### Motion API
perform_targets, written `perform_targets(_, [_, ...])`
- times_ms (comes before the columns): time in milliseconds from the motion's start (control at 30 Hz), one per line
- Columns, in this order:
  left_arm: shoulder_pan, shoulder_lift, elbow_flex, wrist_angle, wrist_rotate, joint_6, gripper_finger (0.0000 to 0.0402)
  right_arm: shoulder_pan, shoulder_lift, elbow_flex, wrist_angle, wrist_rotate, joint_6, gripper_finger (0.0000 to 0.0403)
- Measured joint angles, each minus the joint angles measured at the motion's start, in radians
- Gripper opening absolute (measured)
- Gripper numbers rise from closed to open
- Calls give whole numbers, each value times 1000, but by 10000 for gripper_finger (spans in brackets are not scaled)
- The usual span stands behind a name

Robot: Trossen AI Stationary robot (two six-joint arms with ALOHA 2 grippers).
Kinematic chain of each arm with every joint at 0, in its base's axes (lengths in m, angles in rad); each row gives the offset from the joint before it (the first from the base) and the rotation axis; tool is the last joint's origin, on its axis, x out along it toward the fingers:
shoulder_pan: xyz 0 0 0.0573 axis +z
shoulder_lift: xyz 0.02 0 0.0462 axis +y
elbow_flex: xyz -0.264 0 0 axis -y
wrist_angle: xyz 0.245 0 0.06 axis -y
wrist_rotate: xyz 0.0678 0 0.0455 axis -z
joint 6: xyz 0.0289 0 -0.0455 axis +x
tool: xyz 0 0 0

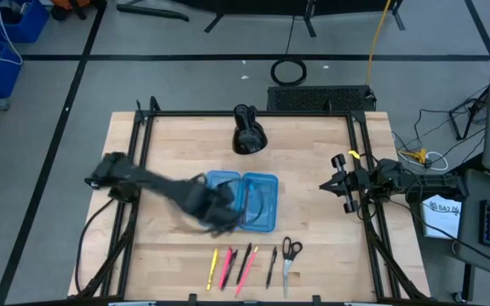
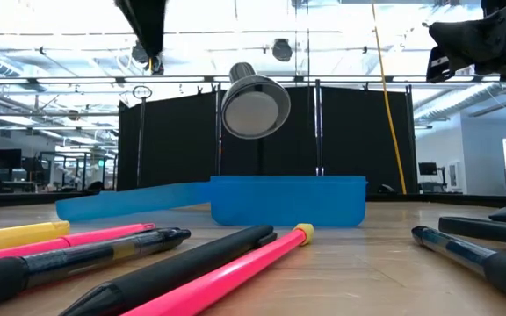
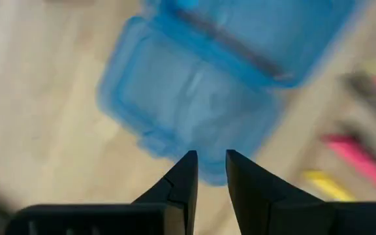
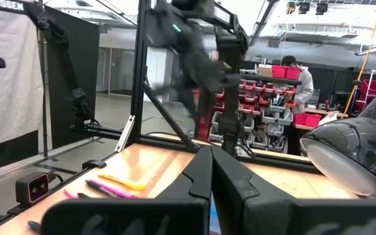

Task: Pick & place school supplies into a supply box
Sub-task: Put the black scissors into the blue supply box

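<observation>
On the wooden table [image 1: 313,170], a black dome-shaped object [image 1: 247,136] sits behind the supply box [image 1: 258,202].

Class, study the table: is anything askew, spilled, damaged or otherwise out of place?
Nothing stands out. The supply box lies open and flat, the pens and pencils and scissors lie in a neat row, and the black dome-shaped object sits behind. Nothing looks spilled or broken.
</observation>
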Motion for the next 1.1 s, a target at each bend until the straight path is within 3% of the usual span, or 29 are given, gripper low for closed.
perform_targets(67, [-71,-52,-52,44,-8,-113,85,0,0,0,-3,0,0,0])
perform_targets(300, [-304,-129,-270,126,-199,-507,85,0,0,0,-2,0,0,0])
perform_targets(467, [-382,-128,-447,290,-206,-594,85,0,0,0,-14,0,0,0])
perform_targets(567, [-399,-127,-546,438,-285,-574,85,0,1,0,-14,0,0,0])
perform_targets(700, [-433,-127,-647,682,-550,-383,82,0,1,0,-33,0,1,0])
perform_targets(800, [-459,-136,-705,844,-655,-163,61,0,1,0,-66,0,1,0])
perform_targets(867, [-458,-167,-743,942,-643,-29,40,0,1,0,-72,0,1,0])
perform_targets(967, [-424,-227,-813,1118,-535,174,8,0,1,0,-70,0,1,0])
perform_targets(1100, [-351,-360,-924,1368,-407,474,10,0,1,0,-69,0,0,0])
